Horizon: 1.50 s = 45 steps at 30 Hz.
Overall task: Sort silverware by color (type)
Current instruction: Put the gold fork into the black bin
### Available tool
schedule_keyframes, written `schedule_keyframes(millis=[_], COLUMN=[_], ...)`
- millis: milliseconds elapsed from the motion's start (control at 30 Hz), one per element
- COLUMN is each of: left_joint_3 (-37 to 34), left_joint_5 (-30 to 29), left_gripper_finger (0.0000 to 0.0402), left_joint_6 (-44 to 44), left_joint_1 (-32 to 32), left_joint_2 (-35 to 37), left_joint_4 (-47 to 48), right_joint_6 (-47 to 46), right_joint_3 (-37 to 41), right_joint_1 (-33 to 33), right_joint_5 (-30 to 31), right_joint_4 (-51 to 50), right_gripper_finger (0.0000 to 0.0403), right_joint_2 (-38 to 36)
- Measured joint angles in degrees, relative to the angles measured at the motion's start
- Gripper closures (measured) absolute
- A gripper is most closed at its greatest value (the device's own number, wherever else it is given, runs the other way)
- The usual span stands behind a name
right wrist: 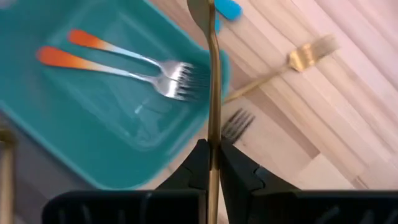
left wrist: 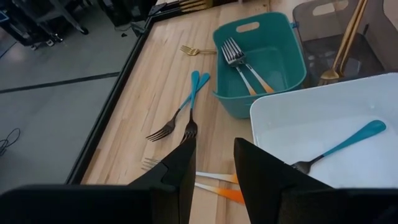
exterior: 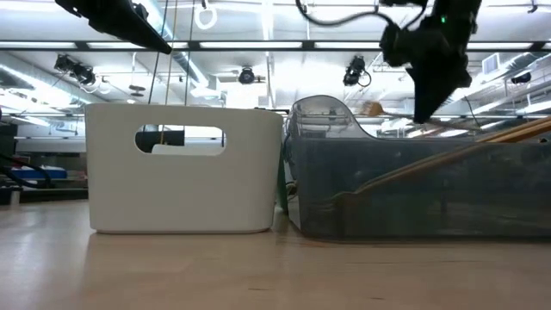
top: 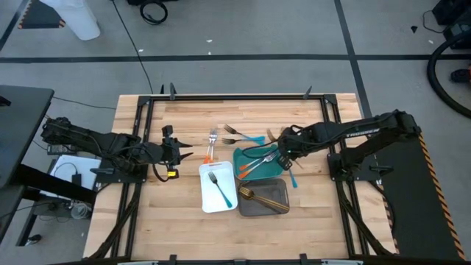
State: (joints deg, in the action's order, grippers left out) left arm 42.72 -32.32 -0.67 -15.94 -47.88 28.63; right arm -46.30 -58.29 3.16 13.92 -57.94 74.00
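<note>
Right gripper is clamped on a slim gold-coloured utensil, holding it over the far edge of the teal plastic tray, which has two orange-handled silver forks lying inside. Left gripper hangs with its fingers parted above the wooden table, near two blue-handled forks on the wood. One more blue-handled fork lies in the white tray.
</note>
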Motion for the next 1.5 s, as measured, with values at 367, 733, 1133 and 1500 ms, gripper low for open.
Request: schedule_keyframes(millis=[367,733,1133,1500], left_joint_3=[0.00,0.00,0.00,0.00], left_joint_5=[0.00,0.00,0.01,0.02], left_gripper_finger=[0.0283,0.0283,0.0283,0.0283], left_joint_6=[0.00,1.79,3.07,3.06], left_joint_1=[0.01,0.01,0.01,0.02], left_joint_2=[0.01,0.02,0.01,0.00], left_joint_4=[-0.68,-0.63,-0.45,-0.54], right_joint_6=[2.20,4.53,5.41,6.44], right_joint_3=[-13.84,-28.75,-35.85,-35.81], right_joint_1=[4.71,8.95,12.03,12.43], right_joint_5=[-3.63,-14.30,-30.87,-39.31], right_joint_4=[-7.47,-12.43,-12.98,-12.75], right_gripper_finger=[0.0375,0.0375,0.0375,0.0374], right_joint_2=[12.25,25.98,34.78,37.27])
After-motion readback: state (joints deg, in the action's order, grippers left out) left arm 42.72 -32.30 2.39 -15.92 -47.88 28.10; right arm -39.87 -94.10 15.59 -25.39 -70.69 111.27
